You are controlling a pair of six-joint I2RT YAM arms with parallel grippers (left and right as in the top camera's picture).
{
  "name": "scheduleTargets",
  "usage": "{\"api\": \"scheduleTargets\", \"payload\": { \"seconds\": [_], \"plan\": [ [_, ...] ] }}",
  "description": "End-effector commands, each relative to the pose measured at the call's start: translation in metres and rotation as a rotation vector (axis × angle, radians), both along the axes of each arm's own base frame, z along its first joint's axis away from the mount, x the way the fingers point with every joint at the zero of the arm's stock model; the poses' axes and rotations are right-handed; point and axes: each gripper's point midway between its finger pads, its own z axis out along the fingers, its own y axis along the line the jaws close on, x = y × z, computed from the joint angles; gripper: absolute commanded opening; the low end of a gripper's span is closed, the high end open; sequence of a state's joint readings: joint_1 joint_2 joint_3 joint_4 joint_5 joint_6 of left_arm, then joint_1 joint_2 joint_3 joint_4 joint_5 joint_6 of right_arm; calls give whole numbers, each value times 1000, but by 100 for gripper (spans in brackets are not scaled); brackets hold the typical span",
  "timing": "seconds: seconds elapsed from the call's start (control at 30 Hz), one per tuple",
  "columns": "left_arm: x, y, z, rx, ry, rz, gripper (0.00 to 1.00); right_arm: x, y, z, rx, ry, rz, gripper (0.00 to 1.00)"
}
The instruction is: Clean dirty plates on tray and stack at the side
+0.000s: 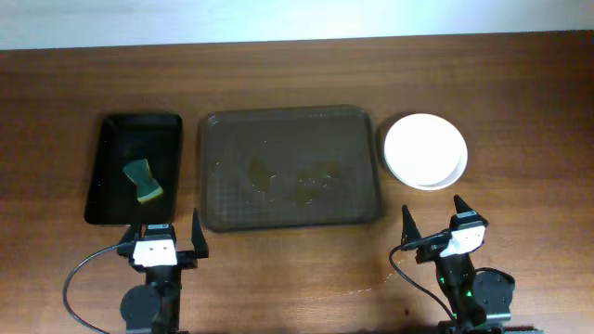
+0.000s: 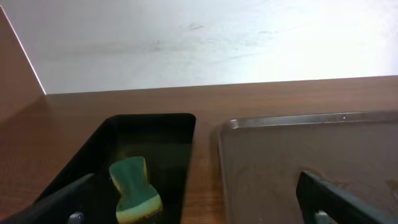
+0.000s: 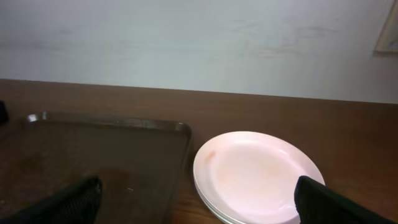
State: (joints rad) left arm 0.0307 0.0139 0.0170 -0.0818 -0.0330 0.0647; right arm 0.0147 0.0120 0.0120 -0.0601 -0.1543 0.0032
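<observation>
Tray (image 1: 223,204) (long axis 9-to-3) bears liquid smears; plates (image 1: 425,150) stacked at its 3 o'clock; sponge (image 1: 143,180) in black tray (image 1: 107,186); left gripper (image 1: 170,223), right gripper (image 1: 432,206) spread apart.

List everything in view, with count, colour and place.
Rectangular textured tray: one, dark brown, table centre, bare of plates.
Wet smears: at least two, yellowish, mid brown tray.
Round shallow plates: stacked, at least two, white, right of brown tray.
Narrow tray: one, black, left of brown tray.
Sponge: one, green-yellow, in black tray.
Wooden table: one, brown, under everything.
Left gripper: one, black-white, open, near black tray.
Right gripper: one, black-white, open, near plates.
</observation>
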Motion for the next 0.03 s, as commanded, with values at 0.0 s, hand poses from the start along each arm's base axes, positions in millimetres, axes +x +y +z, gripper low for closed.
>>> {"api": "scheduleTargets", "payload": {
  "seconds": [0.0],
  "plan": [
    [0, -1, -2, 18, 1, -11, 99, 0, 0, -3, 0, 4, -2, 98]
  ]
}}
